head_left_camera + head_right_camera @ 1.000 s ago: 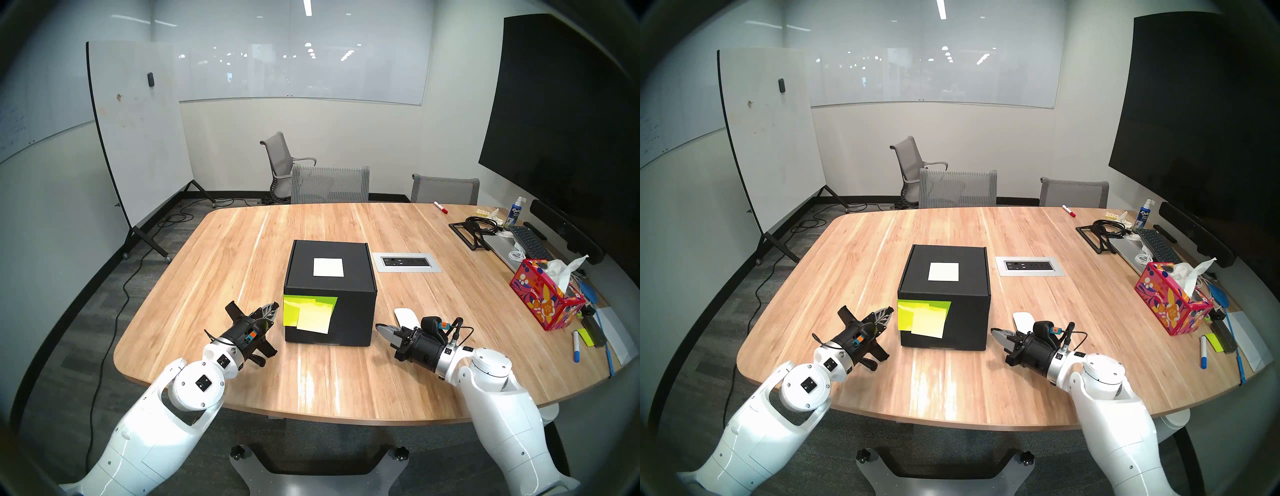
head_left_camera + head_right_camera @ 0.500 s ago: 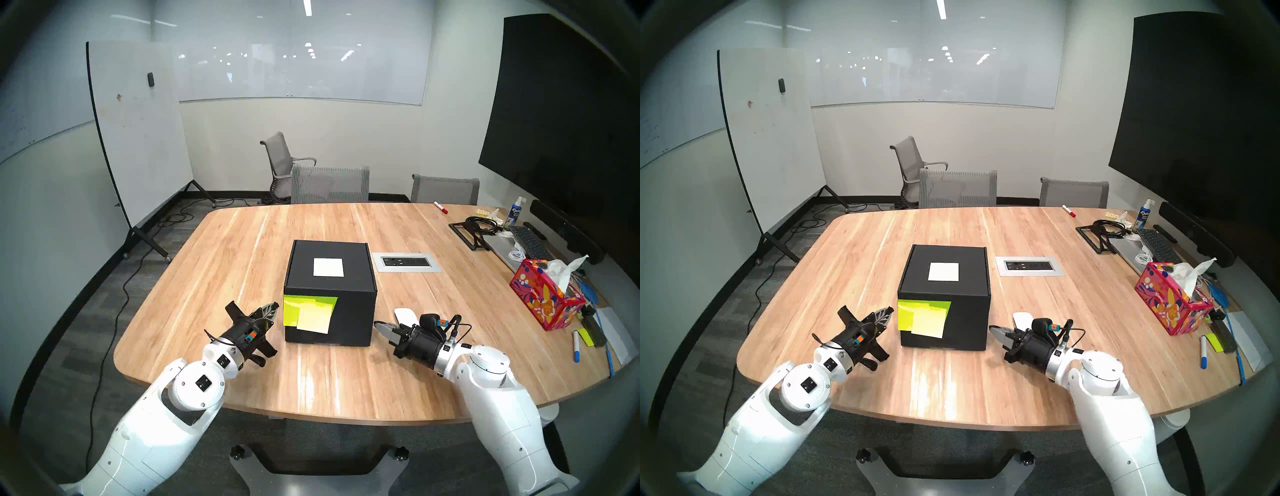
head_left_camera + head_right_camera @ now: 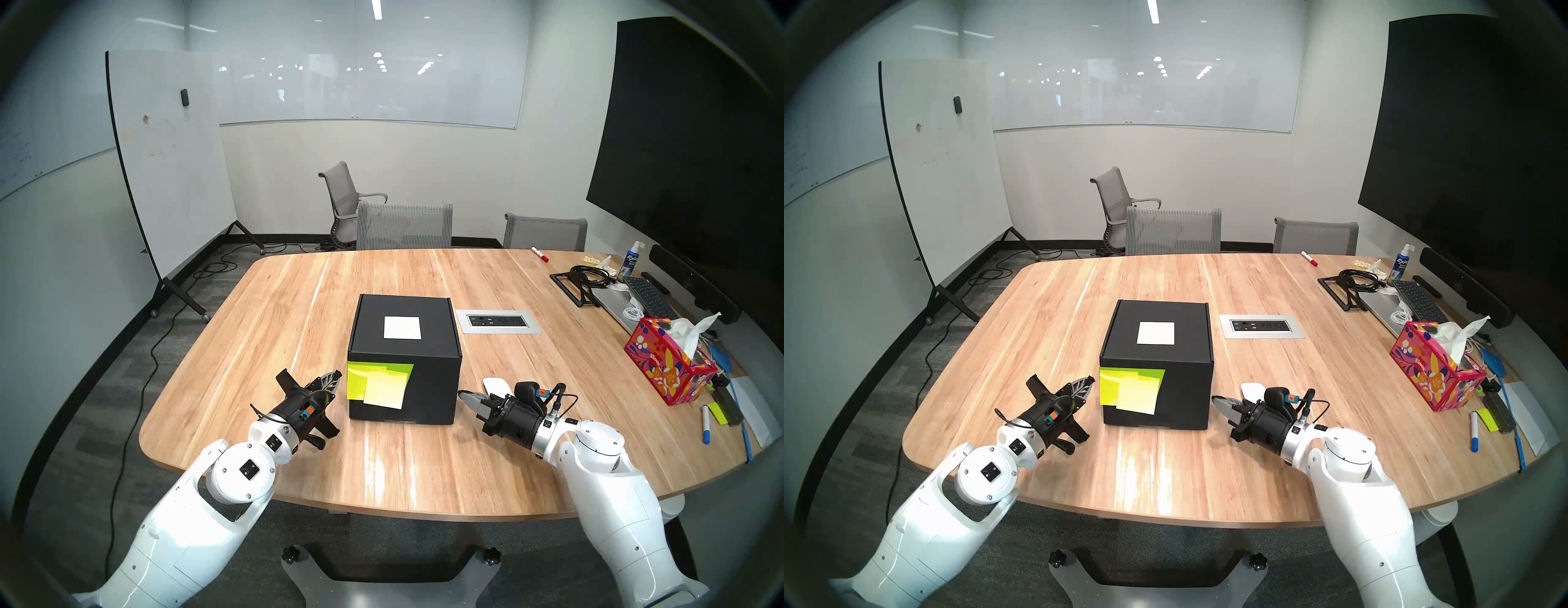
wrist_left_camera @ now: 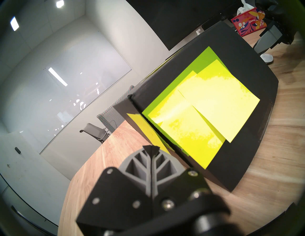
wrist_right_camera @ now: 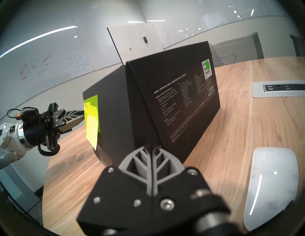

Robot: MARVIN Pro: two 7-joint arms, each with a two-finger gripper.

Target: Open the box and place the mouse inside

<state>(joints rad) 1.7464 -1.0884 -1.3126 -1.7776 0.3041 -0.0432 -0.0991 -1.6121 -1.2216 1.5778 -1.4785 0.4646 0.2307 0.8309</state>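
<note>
The black box (image 3: pixel 428 382) (image 3: pixel 1183 390) stands closed mid-table, a white label (image 3: pixel 402 327) on its lid and yellow-green sticky notes (image 3: pixel 379 384) (image 4: pixel 206 105) on its front. A white mouse (image 3: pixel 497 386) (image 5: pixel 272 186) lies on the table right of the box, partly hidden behind my right wrist. My left gripper (image 3: pixel 337 375) (image 4: pixel 151 149) is shut and empty, its tip close to the box's front left corner. Shut and empty too, my right gripper (image 3: pixel 461 395) (image 5: pixel 151 146) points at the box's front right corner.
A power outlet panel (image 3: pixel 498 321) is set into the wooden table (image 3: pixel 297 297) behind the mouse. A red floral tissue box (image 3: pixel 666 365), markers, a keyboard and cables crowd the right edge. Chairs stand at the far side, a whiteboard (image 3: pixel 169 161) at left.
My right gripper has crept a little to the left and forward toward the box's right corner. The left arm, box and mouse have not moved.
</note>
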